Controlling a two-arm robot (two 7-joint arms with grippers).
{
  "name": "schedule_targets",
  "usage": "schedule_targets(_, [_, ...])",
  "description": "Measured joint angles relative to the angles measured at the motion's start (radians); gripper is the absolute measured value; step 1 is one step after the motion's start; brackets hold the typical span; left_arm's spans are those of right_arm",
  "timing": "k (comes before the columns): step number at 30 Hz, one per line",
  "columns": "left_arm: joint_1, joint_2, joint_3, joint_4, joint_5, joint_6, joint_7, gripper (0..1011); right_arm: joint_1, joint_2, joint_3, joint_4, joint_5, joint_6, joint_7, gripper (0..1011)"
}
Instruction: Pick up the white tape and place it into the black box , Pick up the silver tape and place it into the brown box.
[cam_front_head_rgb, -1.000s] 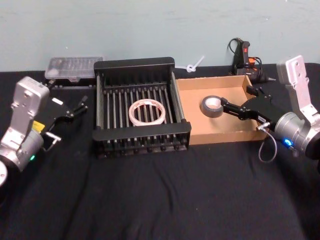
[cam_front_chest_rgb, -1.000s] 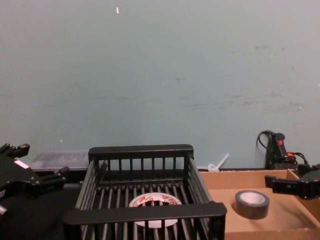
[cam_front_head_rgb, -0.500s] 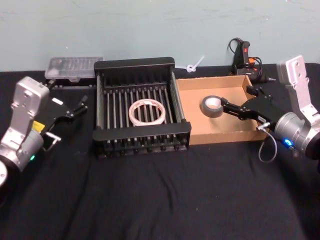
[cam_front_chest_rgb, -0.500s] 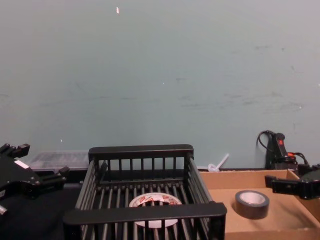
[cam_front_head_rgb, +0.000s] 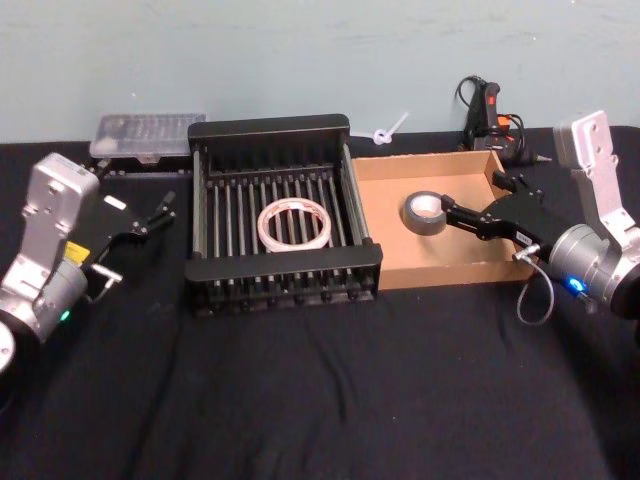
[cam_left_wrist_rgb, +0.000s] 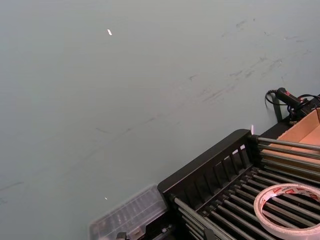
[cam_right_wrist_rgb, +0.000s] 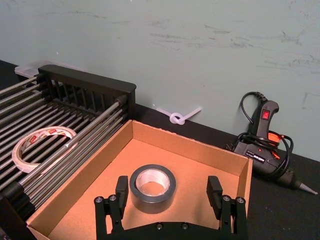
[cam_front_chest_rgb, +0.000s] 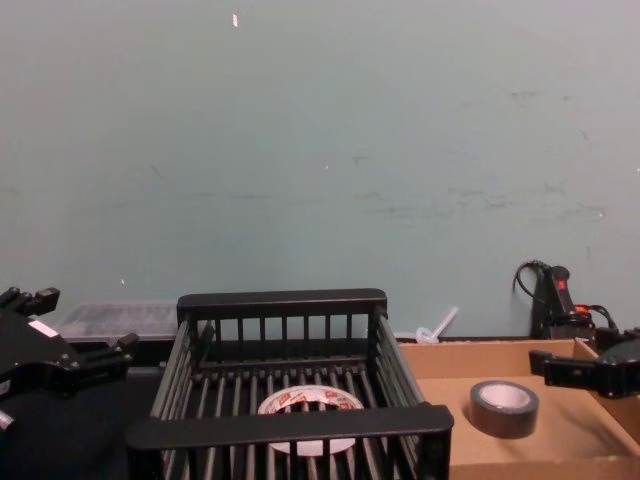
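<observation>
While both rolls are lying flat in their boxes, I am reading the task as essentially done. My right gripper (cam_right_wrist_rgb: 167, 197) is hovering over the right side of the brown box (cam_front_head_rgb: 470, 262), its fingers spread apart with the silver tape (cam_right_wrist_rgb: 152, 187) sitting just ahead of them, untouched on the cardboard floor. My left gripper (cam_front_head_rgb: 160, 211) is idling beside the black box (cam_front_head_rgb: 283, 265), apparently parted, with the white tape (cam_front_head_rgb: 293, 222) lying well off to its side on the slats. I am judging the silver roll as stiff, dense and grippy, best pinched across its thick wall. I am treating the white ring as light, thin and easily squashed, so its rim wants a gentle pinch.
</observation>
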Motion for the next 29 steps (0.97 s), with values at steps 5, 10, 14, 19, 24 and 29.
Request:
schedule_targets(5, [0.0,0.0,0.0,0.0,0.0,0.0,0.0,1001,0.0,0.0,0.0,0.0,0.0,0.0,0.0,1002])
schedule_targets(10, [0.0,0.0,0.0,0.0,0.0,0.0,0.0,1001,0.0,0.0,0.0,0.0,0.0,0.0,0.0,1002])
schedule_targets(14, [0.0,0.0,0.0,0.0,0.0,0.0,0.0,1001,0.0,0.0,0.0,0.0,0.0,0.0,0.0,1002])
schedule_targets(19, [0.0,0.0,0.0,0.0,0.0,0.0,0.0,1001,0.0,0.0,0.0,0.0,0.0,0.0,0.0,1002])
schedule_targets(24, [0.0,0.0,0.0,0.0,0.0,0.0,0.0,1001,0.0,0.0,0.0,0.0,0.0,0.0,0.0,1002])
schedule_targets(29, [0.0,0.0,0.0,0.0,0.0,0.0,0.0,1001,0.0,0.0,0.0,0.0,0.0,0.0,0.0,1002])
